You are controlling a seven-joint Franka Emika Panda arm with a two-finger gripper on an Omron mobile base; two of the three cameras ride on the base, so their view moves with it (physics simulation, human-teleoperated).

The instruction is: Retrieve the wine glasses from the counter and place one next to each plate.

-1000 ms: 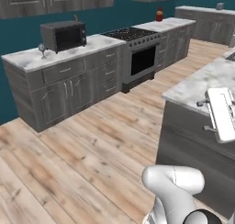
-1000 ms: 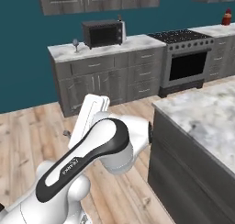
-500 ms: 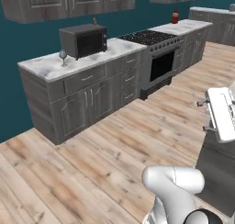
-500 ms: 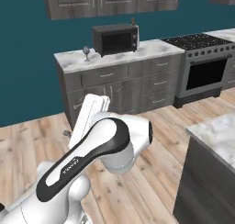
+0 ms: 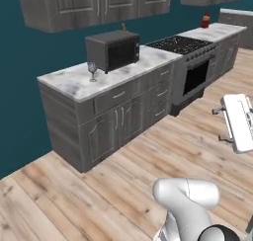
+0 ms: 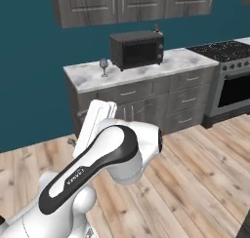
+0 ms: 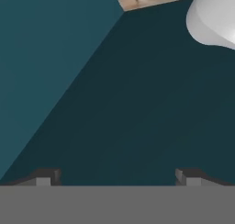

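Observation:
One wine glass stands upright on the counter, just left of a black microwave. The counter is a short marbled top over dark grey cabinets against the teal wall. My gripper is open, its two dark fingertips far apart with nothing between them, facing the teal wall. The white hand hangs well short of the counter, over the wooden floor. The plates are out of view.
A black microwave sits on the counter. Right of it is a stove, with a red item on the worktop beyond. Grey wall cabinets hang above. Bare wooden floor lies before the counter.
The whole picture has shifted, so the base has driven toward the counter. The counter now looks larger and the marbled island has left the views. The gripper stays open.

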